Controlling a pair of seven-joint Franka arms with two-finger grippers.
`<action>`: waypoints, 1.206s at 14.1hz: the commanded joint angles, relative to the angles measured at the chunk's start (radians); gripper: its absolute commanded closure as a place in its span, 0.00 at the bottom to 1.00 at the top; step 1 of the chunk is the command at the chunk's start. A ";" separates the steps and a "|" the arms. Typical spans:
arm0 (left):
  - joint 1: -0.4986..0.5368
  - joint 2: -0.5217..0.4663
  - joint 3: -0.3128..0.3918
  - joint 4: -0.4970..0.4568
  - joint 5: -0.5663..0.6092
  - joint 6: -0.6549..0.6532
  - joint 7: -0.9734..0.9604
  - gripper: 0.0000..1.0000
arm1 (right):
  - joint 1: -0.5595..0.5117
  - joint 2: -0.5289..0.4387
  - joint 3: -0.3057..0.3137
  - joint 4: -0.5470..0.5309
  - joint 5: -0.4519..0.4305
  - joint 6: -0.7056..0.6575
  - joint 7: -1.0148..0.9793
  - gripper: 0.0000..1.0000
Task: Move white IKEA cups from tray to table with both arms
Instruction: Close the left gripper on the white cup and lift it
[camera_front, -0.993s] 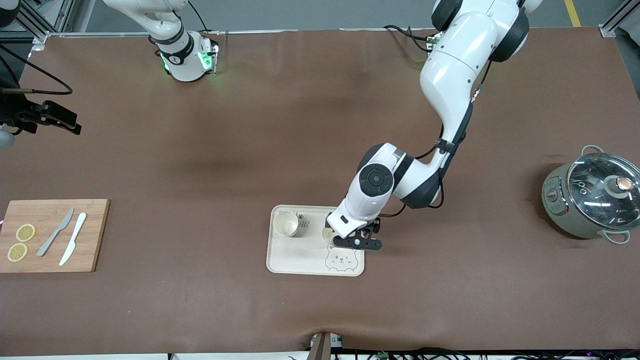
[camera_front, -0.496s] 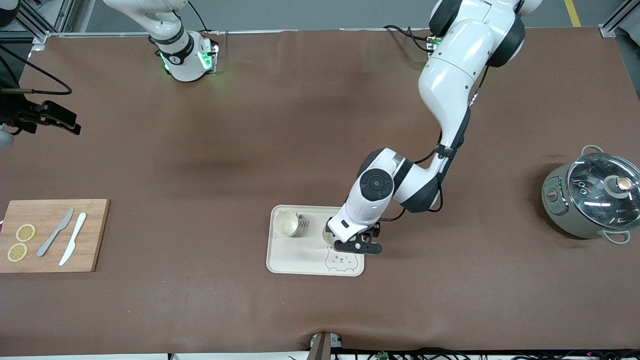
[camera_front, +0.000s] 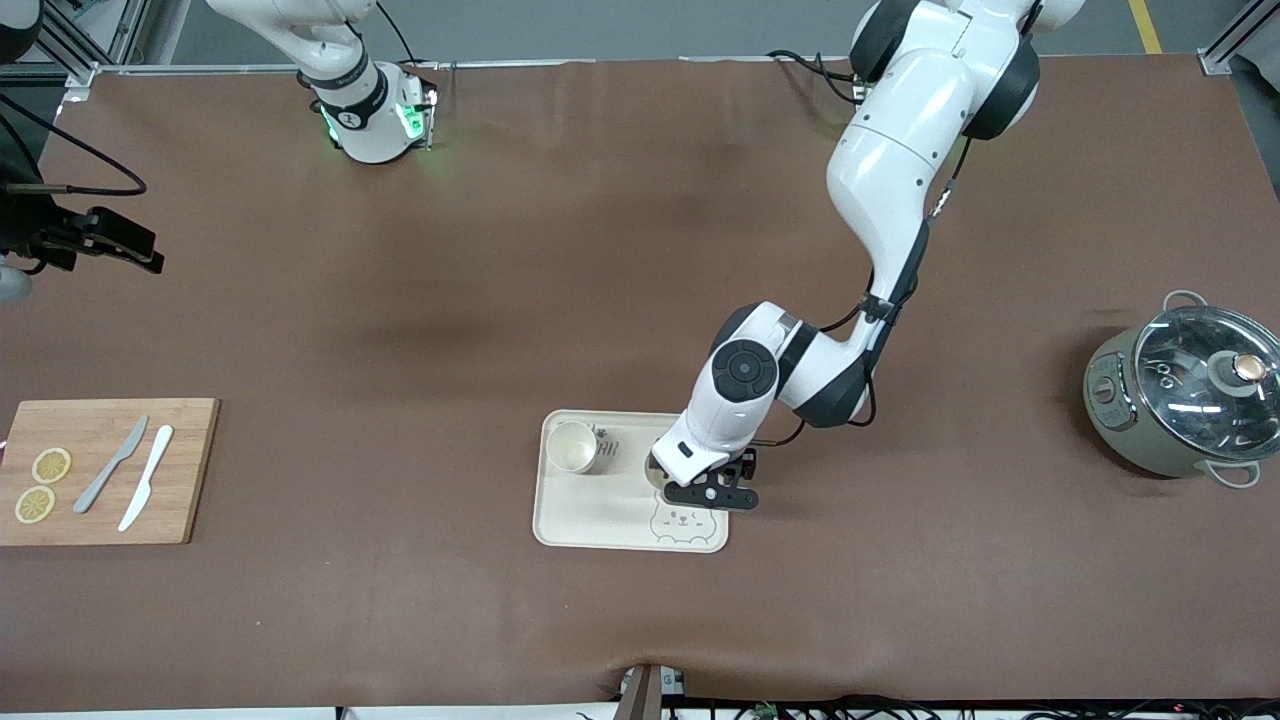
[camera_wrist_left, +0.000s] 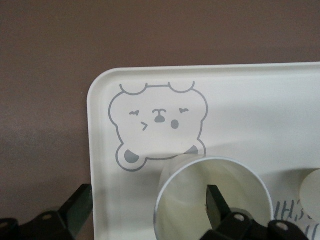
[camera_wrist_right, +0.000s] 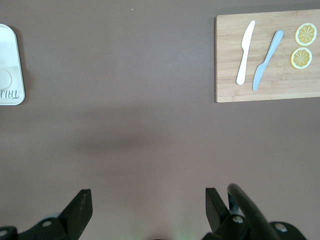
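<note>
Two white cups (camera_front: 573, 446) (camera_wrist_left: 212, 200) upright on tray (camera_front: 600, 510), apart

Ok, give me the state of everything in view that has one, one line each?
First cup: upright on the tray, free.
Second cup: upright on the tray, one finger inside.
Left gripper: open, straddling that cup's wall.
Right gripper: open, waiting over bare table.
Pot: lid on.

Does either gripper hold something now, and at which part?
Nothing is held. The left gripper stands open astride the cream-white handleless cup's wall; the right gripper is open, empty.
</note>
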 joint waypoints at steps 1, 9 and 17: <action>-0.022 0.024 0.021 0.040 0.008 0.003 -0.035 0.17 | -0.010 0.010 0.009 0.020 -0.012 -0.012 -0.011 0.00; -0.028 0.021 0.029 0.038 0.008 0.016 -0.061 1.00 | -0.019 0.045 0.009 0.026 -0.014 -0.051 -0.011 0.00; 0.002 -0.056 0.027 0.023 -0.027 -0.044 -0.060 1.00 | -0.024 0.116 0.005 0.032 -0.037 -0.043 -0.012 0.00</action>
